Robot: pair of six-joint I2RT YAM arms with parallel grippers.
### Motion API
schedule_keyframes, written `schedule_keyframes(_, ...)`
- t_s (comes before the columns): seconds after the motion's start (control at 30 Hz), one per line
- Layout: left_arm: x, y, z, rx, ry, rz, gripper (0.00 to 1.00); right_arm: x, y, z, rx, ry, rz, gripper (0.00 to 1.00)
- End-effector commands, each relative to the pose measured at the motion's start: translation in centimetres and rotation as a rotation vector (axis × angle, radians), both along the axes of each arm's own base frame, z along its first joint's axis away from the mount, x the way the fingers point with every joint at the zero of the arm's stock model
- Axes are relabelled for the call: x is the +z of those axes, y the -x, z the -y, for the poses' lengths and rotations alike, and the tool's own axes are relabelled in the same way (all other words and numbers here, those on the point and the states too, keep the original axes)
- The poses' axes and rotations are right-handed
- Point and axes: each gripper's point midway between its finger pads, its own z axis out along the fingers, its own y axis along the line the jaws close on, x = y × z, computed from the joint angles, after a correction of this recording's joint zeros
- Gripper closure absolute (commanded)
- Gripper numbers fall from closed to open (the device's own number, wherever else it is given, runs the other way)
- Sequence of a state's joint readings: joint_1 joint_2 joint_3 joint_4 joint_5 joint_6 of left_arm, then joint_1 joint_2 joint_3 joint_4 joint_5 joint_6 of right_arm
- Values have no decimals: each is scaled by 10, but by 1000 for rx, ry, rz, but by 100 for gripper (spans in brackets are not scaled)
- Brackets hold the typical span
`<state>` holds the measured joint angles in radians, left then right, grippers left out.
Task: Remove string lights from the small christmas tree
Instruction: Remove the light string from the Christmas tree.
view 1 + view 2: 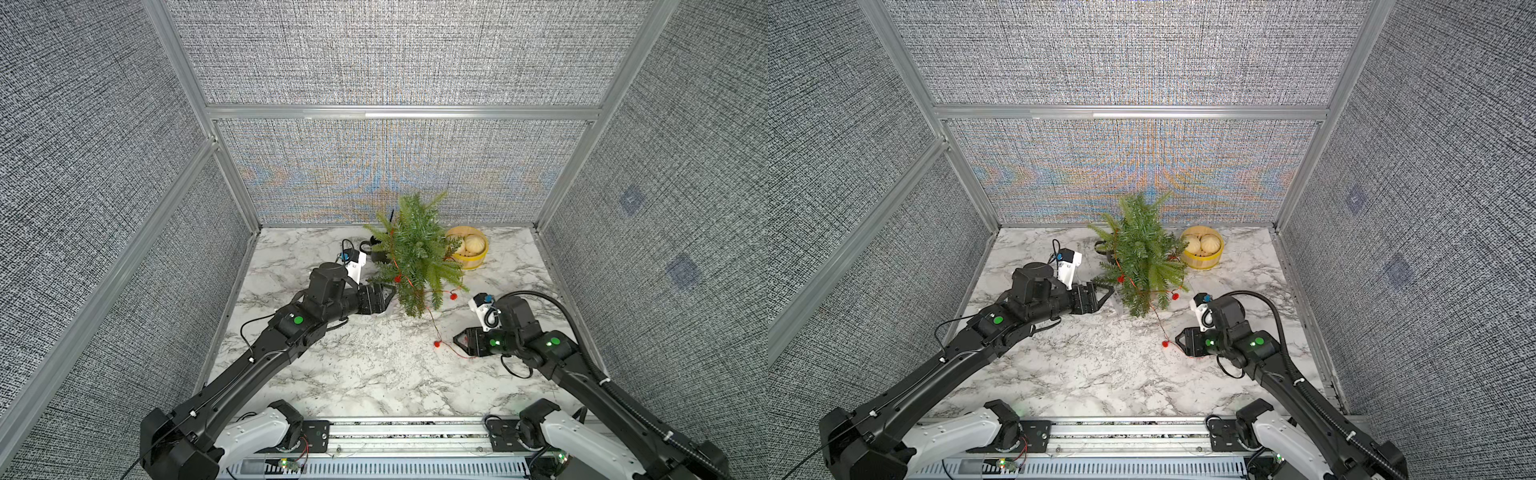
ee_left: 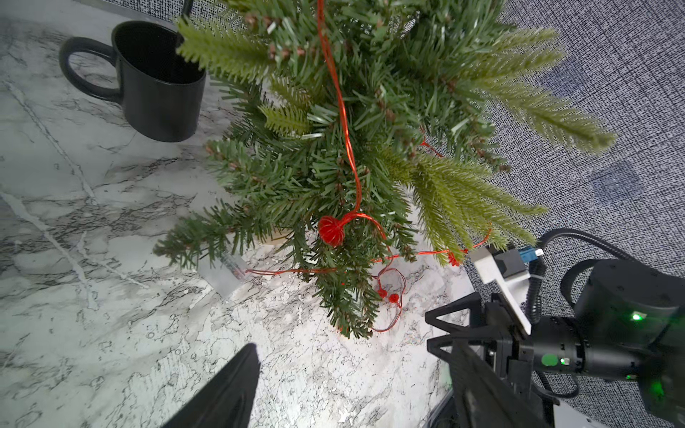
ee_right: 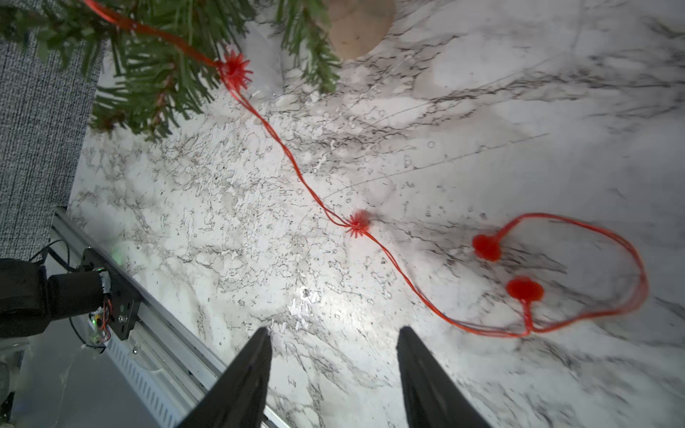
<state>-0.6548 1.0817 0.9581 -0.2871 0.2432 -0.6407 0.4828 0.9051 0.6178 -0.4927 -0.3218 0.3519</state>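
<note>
The small christmas tree point(image 1: 415, 257) point(image 1: 1142, 253) stands near the back wall, its tan wooden base point(image 3: 359, 26) showing in the right wrist view. The string lights point(image 1: 437, 343) point(image 1: 1165, 343) run as a red wire down out of the branches point(image 2: 346, 122) onto the marble. One end lies there in a loose loop point(image 3: 593, 229) with two bulbs. Their clear box point(image 2: 226, 274) lies under the lowest branches. My left gripper point(image 1: 388, 300) point(image 2: 352, 346) is open just left of the tree. My right gripper point(image 1: 457, 338) point(image 3: 333, 329) is open and empty, with the loop beside its fingers.
A black mug point(image 2: 159, 85) point(image 1: 378, 253) stands behind the tree on its left. A yellow steamer basket point(image 1: 469, 262) point(image 1: 1202, 259) holding buns sits at the back right. Grey fabric walls close in three sides, and a metal rail point(image 1: 407, 432) runs along the front edge.
</note>
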Motion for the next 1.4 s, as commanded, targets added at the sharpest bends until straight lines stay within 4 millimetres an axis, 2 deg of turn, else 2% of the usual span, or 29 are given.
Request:
schedule_keyframes(0.0,5,-3,-2,6,-10,37,19,16,-20,-34,91,-127,152,40)
schedule_keyframes(0.27,7,-4,-5,21,-22,50,19,-3,-55,-73,187,-215,314,38)
schedule_keyframes(0.4,7,-4,-6,16,-29,55,19,-12,-64,-75,201,-189,361,44)
schedule_keyframes(0.53,8,-4,-5,13,-35,58,19,-14,-70,-73,196,-166,422,55)
schedule_keyframes(0.6,8,-4,-5,9,-41,59,19,-16,-69,-73,204,-166,432,61)
schedule_keyframes(0.87,10,-5,-6,18,-43,63,19,-24,-56,-70,204,-184,377,94)
schedule_keyframes(1.1,9,-7,-2,4,-44,58,19,-8,-48,-66,197,-194,386,100)
schedule_keyframes(1.37,11,-7,0,-7,-44,63,19,7,-36,-61,182,-213,379,100)
